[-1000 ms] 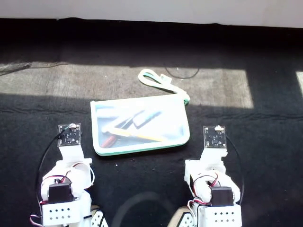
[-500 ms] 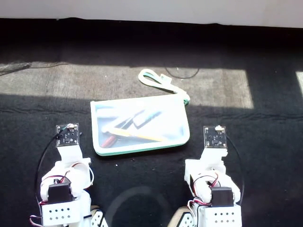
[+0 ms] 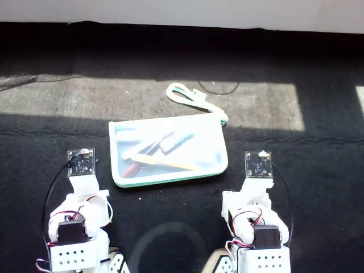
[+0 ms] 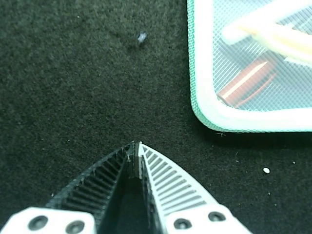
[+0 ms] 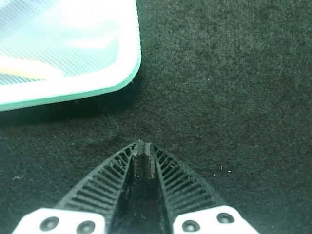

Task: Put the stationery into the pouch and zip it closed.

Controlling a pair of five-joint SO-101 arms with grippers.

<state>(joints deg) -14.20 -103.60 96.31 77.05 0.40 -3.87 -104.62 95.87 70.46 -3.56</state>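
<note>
Pouch (image 3: 168, 151) lies flat on the black tabletop (image 3: 318, 170), mid-scene, between the two arms and a bit ahead of them. Stationery (image 3: 156, 152) is inside and shows through the clear mesh front, incl. a red pen (image 4: 242, 84). The white-green strap (image 3: 193, 98) trails off the far corner. Left pincer (image 4: 134, 146) has its tips together, empty, over bare tabletop near the pouch's near-left corner, not touching. Right pincer (image 5: 143, 147) also has its tips together, empty, near the pouch's near-right corner, apart from it.

White arms (image 3: 86, 185), black servos (image 3: 72, 232), red wires (image 3: 71, 214), ribbed black-and-white left hand (image 4: 133, 145)
</note>
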